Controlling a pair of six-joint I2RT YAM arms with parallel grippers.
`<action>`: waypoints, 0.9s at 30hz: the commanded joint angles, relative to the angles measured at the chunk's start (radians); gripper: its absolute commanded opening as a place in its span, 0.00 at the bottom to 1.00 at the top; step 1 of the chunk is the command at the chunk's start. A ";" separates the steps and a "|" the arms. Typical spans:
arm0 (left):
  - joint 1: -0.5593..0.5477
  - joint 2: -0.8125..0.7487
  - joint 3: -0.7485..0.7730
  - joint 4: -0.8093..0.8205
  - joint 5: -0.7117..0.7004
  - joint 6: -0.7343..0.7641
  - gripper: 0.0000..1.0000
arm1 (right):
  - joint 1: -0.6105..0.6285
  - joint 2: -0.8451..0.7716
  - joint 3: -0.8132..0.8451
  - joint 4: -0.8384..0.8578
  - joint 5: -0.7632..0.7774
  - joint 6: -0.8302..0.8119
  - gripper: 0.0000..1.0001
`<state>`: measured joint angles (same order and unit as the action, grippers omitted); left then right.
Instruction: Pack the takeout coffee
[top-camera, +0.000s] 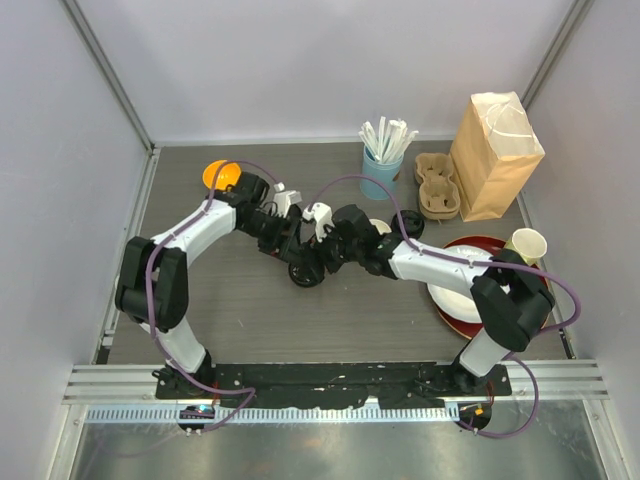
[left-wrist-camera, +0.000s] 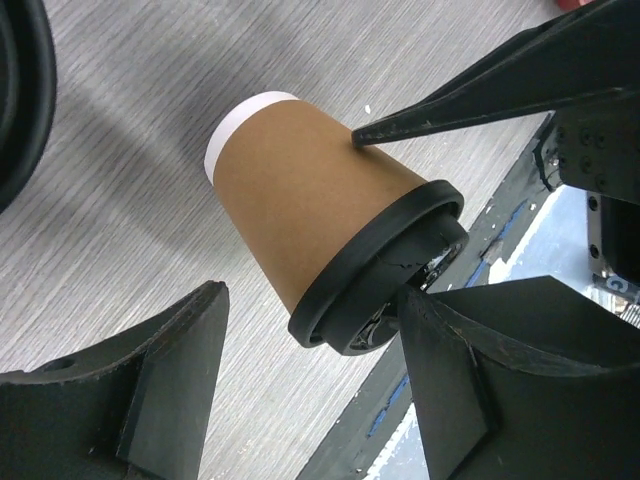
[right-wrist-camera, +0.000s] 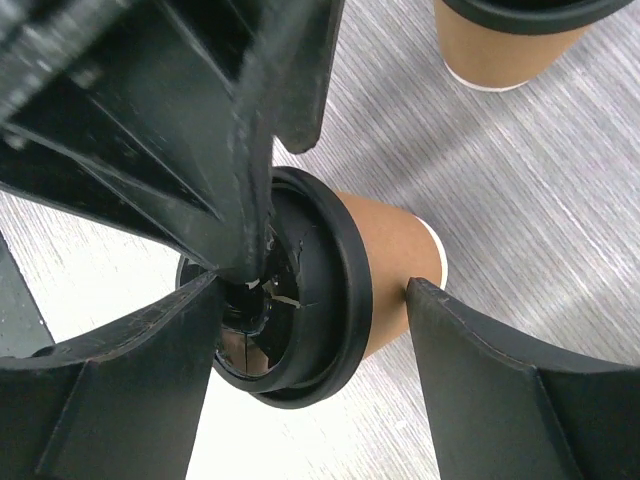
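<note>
A kraft-brown takeout coffee cup (left-wrist-camera: 300, 200) with a black lid (left-wrist-camera: 375, 265) hangs tilted over the table, between both grippers at mid-table (top-camera: 305, 272). My left gripper (left-wrist-camera: 312, 300) is open. Only its right finger (left-wrist-camera: 480, 370) touches the lid's face, and its left finger stands well apart. My right gripper (right-wrist-camera: 312, 290) is closed on the cup (right-wrist-camera: 390, 260), with one fingertip (right-wrist-camera: 430, 300) on the paper wall and the other finger against the lid. A second lidded cup (right-wrist-camera: 510, 40) stands upright just beyond.
At the back right are a light-blue cup of straws (top-camera: 380, 165), a cardboard cup carrier (top-camera: 437, 185) and a brown paper bag (top-camera: 495, 155). A red tray (top-camera: 478, 245) with a white plate and a pale yellow cup (top-camera: 527, 245) sits on the right. An orange bowl (top-camera: 220, 175) is at the back left.
</note>
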<state>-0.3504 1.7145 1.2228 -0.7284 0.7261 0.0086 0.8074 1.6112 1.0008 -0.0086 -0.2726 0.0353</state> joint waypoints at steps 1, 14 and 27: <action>0.039 -0.009 0.037 0.038 0.110 -0.002 0.73 | -0.010 0.006 0.048 -0.028 0.019 0.025 0.78; 0.068 -0.012 0.084 0.046 0.098 -0.058 0.73 | -0.098 0.029 0.131 -0.099 0.021 0.083 0.78; 0.077 -0.050 0.127 0.014 0.056 -0.032 0.73 | -0.128 0.006 0.203 -0.128 -0.037 -0.011 0.86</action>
<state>-0.2829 1.7145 1.2922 -0.7078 0.7860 -0.0422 0.6731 1.6588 1.1362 -0.1547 -0.2871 0.0864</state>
